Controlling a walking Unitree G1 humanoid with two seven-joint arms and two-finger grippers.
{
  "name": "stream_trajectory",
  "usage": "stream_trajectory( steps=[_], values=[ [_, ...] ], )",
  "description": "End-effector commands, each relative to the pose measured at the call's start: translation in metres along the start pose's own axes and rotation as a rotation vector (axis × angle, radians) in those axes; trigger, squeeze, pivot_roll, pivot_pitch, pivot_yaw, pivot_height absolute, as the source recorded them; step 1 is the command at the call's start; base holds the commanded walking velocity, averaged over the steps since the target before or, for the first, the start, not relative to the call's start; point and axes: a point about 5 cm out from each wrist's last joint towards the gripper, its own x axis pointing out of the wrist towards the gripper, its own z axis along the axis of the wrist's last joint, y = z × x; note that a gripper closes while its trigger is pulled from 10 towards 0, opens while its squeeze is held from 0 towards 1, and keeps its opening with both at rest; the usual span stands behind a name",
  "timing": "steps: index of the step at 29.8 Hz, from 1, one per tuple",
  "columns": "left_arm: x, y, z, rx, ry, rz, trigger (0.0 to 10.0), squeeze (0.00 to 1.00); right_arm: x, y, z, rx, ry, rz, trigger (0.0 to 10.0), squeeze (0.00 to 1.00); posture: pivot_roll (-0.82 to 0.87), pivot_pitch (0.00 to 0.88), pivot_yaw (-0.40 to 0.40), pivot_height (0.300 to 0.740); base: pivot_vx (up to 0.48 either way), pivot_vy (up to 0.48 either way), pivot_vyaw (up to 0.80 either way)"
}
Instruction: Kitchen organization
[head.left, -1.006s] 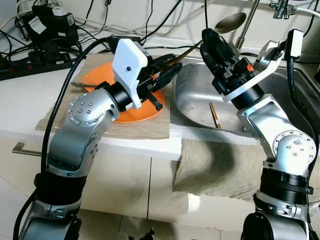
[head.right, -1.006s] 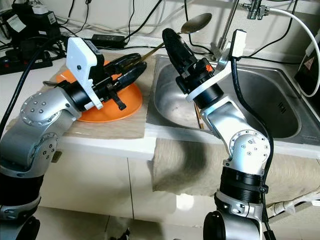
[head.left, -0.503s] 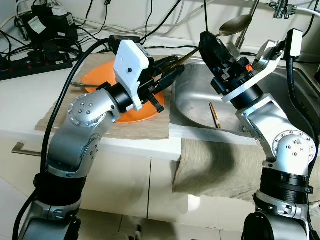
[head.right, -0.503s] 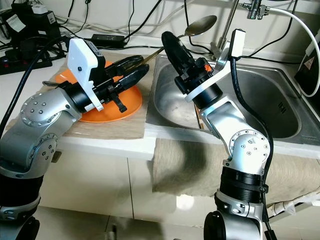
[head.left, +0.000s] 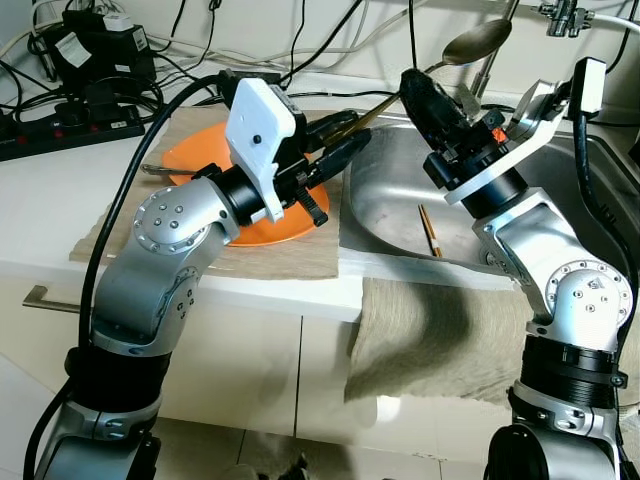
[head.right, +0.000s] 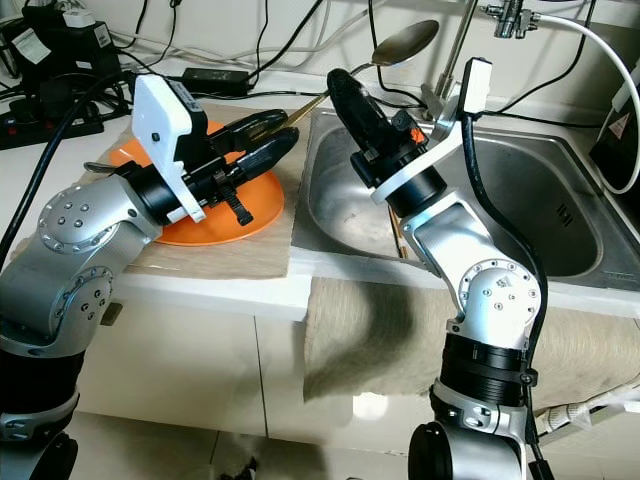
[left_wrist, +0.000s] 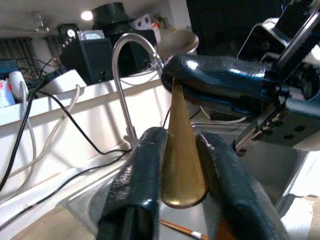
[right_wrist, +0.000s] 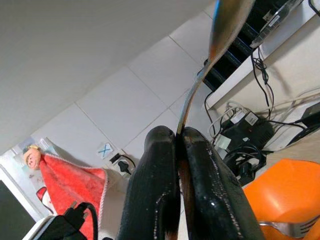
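A long spoon with a brass handle and silver bowl (head.left: 478, 40) hangs in the air between the counter and the sink, bowl up near the tap. My left gripper (head.left: 354, 128) is shut on the handle's flat end (left_wrist: 182, 170), above the rim of the orange plate (head.left: 195, 150). My right gripper (head.left: 412, 78) is shut on the thin stem (right_wrist: 192, 95) further up, over the sink's left side. Both grippers hold the spoon at once. A fork (head.left: 165, 168) lies on the plate.
The plate rests on a beige cloth (head.left: 290, 255) on the white counter. The steel sink (head.left: 385, 205) holds a thin brown stick (head.left: 430, 230). A tap (head.left: 495, 55) stands behind it, a towel (head.left: 430, 330) hangs over the front edge, and a power strip (head.left: 60, 135) with cables lies at the back left.
The spoon's bowl has risen slightly and shifted right as my right gripper tilted. My left gripper has stayed where it was on the handle end.
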Motion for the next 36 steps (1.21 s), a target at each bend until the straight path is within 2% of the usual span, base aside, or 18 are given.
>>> stream_trajectory(
  steps=[1,6,12,13,14,15,16,17,21,22,23,24,25,28,32,36],
  values=[
    [-0.001,-0.001,0.001,-0.006,0.007,-0.023,10.0,1.0,0.0,0.001,0.008,-0.023,-0.027,-0.004,0.0,0.0,-0.03,0.0,-0.022,0.74,0.0,0.0,0.0],
    [-0.001,-0.001,0.0,-0.019,0.006,-0.027,10.0,1.0,0.0,-0.002,0.013,-0.034,-0.051,-0.026,0.0,0.0,-0.03,0.0,-0.02,0.74,0.0,0.0,0.0],
    [-0.001,0.002,0.001,0.006,0.013,-0.007,10.0,1.0,0.0,-0.008,0.023,-0.07,-0.091,-0.061,0.0,0.0,-0.03,0.0,-0.017,0.74,0.0,0.0,0.0],
    [-0.002,0.005,0.0,0.017,0.021,0.016,10.0,0.3,0.001,-0.016,0.03,-0.117,-0.112,-0.122,0.0,0.0,-0.03,0.0,-0.015,0.74,0.0,0.0,0.0],
    [-0.003,0.008,-0.001,0.025,0.026,0.031,10.0,0.3,0.001,-0.021,0.035,-0.151,-0.127,-0.166,0.0,0.0,-0.03,0.0,-0.015,0.74,0.0,0.0,0.0],
    [-0.003,0.01,-0.002,0.034,0.035,0.045,10.0,0.0,0.001,-0.029,0.04,-0.212,-0.128,-0.226,0.0,0.0,-0.03,0.0,-0.015,0.74,0.0,0.0,0.0],
    [-0.003,0.01,-0.002,0.034,0.035,0.045,10.0,0.0,0.001,-0.029,0.04,-0.212,-0.128,-0.226,0.0,0.0,-0.03,0.0,-0.015,0.74,0.0,0.0,0.0],
    [-0.004,0.011,-0.003,0.039,0.041,0.053,10.0,0.0,0.001,-0.033,0.043,-0.254,-0.127,-0.263,0.0,0.0,-0.03,0.0,-0.015,0.74,0.0,0.0,0.0],
    [-0.009,0.028,-0.011,0.085,0.125,0.134,10.0,0.0,0.008,-0.069,0.061,-0.539,-0.062,-0.457,0.0,0.0,-0.04,0.0,0.004,0.74,0.0,0.0,0.0],
    [-0.009,0.028,-0.011,0.085,0.125,0.134,10.0,0.0,0.008,-0.069,0.061,-0.539,-0.062,-0.457,0.0,0.0,-0.04,0.0,0.004,0.74,0.0,0.0,0.0],
    [-0.009,0.025,-0.019,0.11,0.192,0.107,10.0,0.0,0.013,-0.082,0.061,-0.634,0.005,-0.489,4.3,0.0,-0.04,0.0,0.006,0.74,0.0,0.0,0.0],
    [-0.009,0.025,-0.019,0.11,0.192,0.107,10.0,0.0,0.013,-0.082,0.061,-0.634,0.005,-0.489,4.3,0.0,-0.04,0.0,0.006,0.74,0.0,0.0,0.0],
    [-0.009,0.021,-0.024,0.115,0.224,0.08,10.0,0.0,0.015,-0.091,0.058,-0.685,0.065,-0.53,10.0,0.0,-0.04,0.0,0.011,0.74,0.0,0.0,0.0],
    [-0.008,0.011,-0.037,0.114,0.293,0.032,10.0,0.0,0.01,-0.119,0.051,-0.897,0.282,-0.694,10.0,0.0,-0.04,0.015,0.015,0.74,0.0,0.0,0.0],
    [-0.008,0.01,-0.036,0.083,0.287,0.04,10.0,0.0,0.005,-0.128,0.045,-0.919,0.35,-0.728,10.0,0.0,-0.03,0.034,0.013,0.74,0.0,0.0,0.0],
    [-0.011,0.0,-0.029,0.02,0.254,-0.028,10.0,0.0,-0.017,-0.15,0.025,-1.003,0.55,-0.789,10.0,0.0,-0.02,0.044,-0.004,0.74,0.0,0.0,0.0]
  ],
)
